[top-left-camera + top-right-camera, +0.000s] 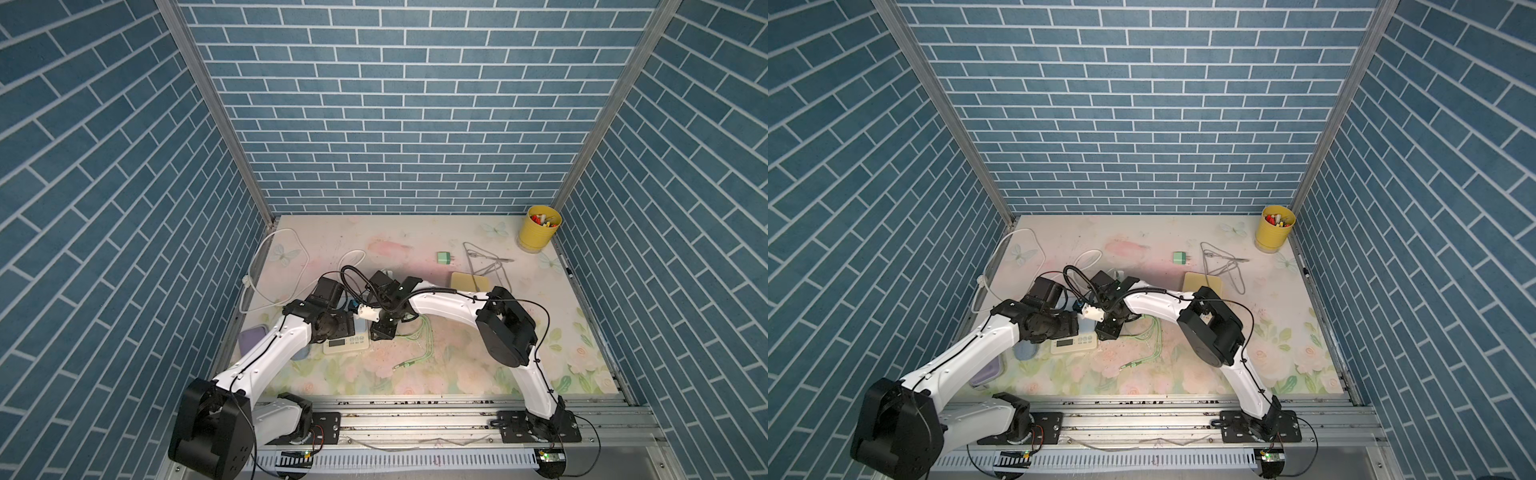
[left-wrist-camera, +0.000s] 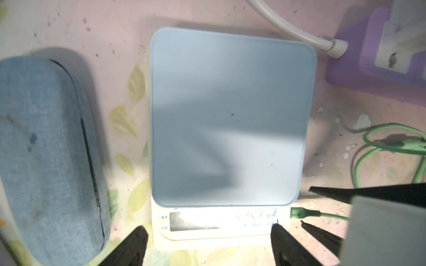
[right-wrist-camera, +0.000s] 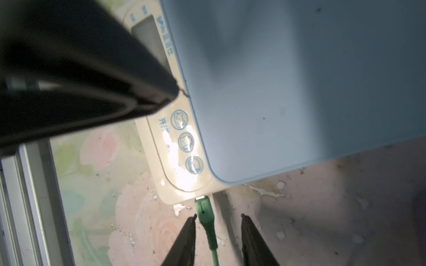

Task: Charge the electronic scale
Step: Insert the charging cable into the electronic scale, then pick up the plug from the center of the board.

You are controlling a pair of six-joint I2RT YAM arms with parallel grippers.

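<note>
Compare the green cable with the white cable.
The green cable is thin; the white cable is thicker. The green cable's plug meets the scale's side, between the right gripper's open fingers; the white cable ends at the purple power strip. Both lie loose on the flowered mat.

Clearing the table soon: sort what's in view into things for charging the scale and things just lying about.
For the job:
electronic scale
green cable, plug at the scale's edge
green adapter
purple socket strip, probably

Lying about:
blue fabric case
yellow cup
grey wire
yellow pad
</note>
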